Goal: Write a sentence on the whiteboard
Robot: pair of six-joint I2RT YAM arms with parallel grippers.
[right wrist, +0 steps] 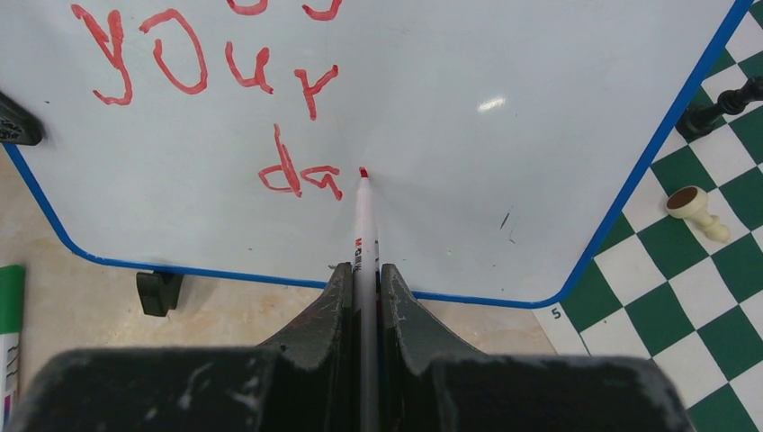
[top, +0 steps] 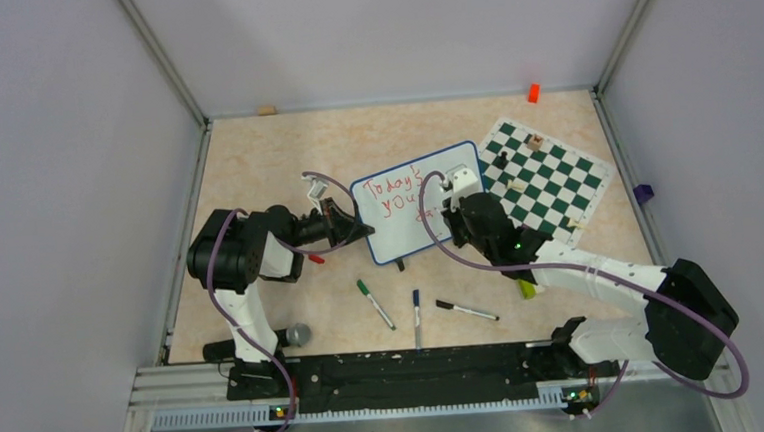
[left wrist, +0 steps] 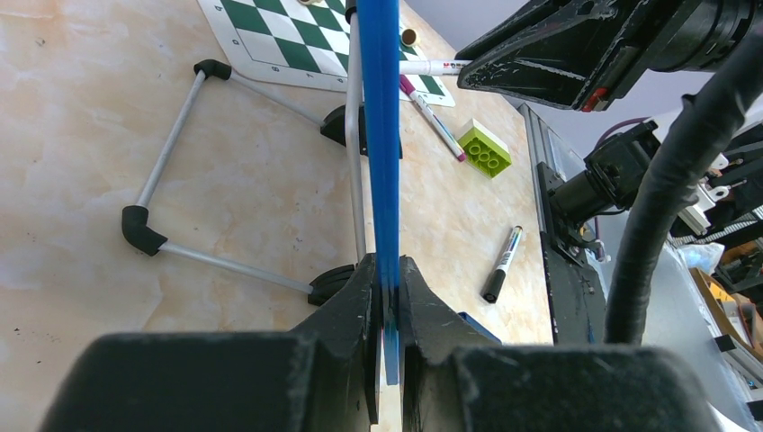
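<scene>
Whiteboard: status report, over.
Left pincer shut on whiteboard edge. Right pincer shut on red marker, tip at board. Sentence stops at "da", unfinished. No obstruction at the tip.

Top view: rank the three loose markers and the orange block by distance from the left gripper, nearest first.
1. green marker: closest to the left gripper, just toward the arm bases from it.
2. middle marker: right of the green one.
3. black marker: farther right again.
4. orange block: at the far wall, right side.

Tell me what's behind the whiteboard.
A grey wire stand with black feet props the whiteboard on the table, chess mat beyond. In the top view the whiteboard hides that stand almost entirely.
</scene>
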